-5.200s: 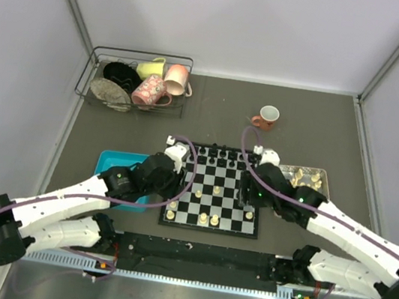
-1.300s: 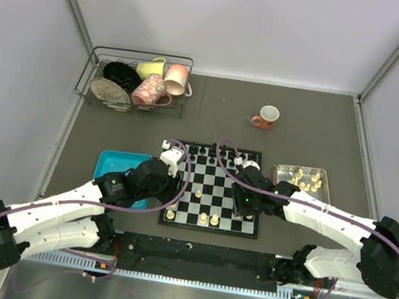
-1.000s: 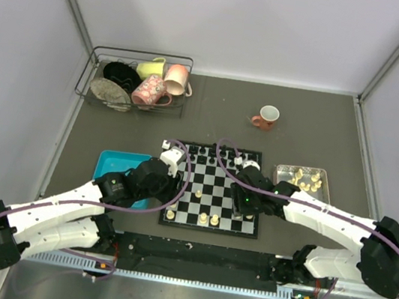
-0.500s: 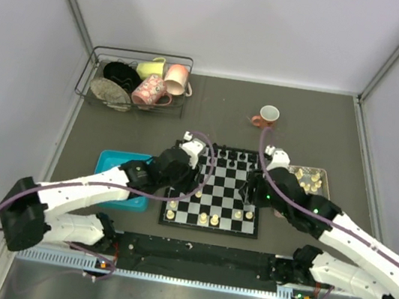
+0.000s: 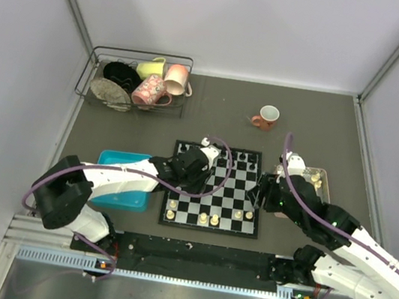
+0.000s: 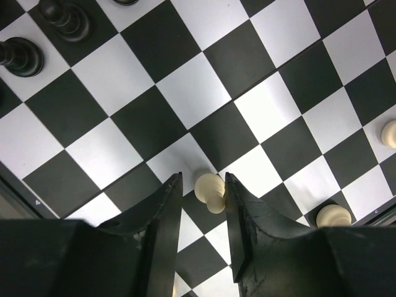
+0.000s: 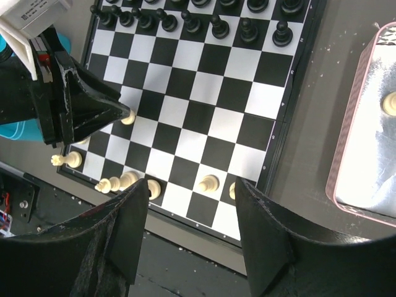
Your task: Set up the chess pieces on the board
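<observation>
Dark grey table [image 5: 300,135], pale walls around. The board [image 5: 206,228] lies flat under both my claws. Left claw [image 6: 202,177]: fingers straddle one cream pawn [image 6: 210,192] standing on the board. It sits close to my right finger with a sliver of gap at the left; pinched or not, I cannot tell. Right claw [image 7: 192,185]: spread wide, empty, over the board's near right corner. More cream chess pieces [image 7: 208,182] stand beneath its tips, and the pink tray [image 7: 356,124] lies to its right.

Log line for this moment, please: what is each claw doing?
left claw: jaws straddling small cream-white chess pawn standing on black-and-white chequered chessboard, grip unconfirmed | right claw: open, empty, near chessboard's right edge
</observation>
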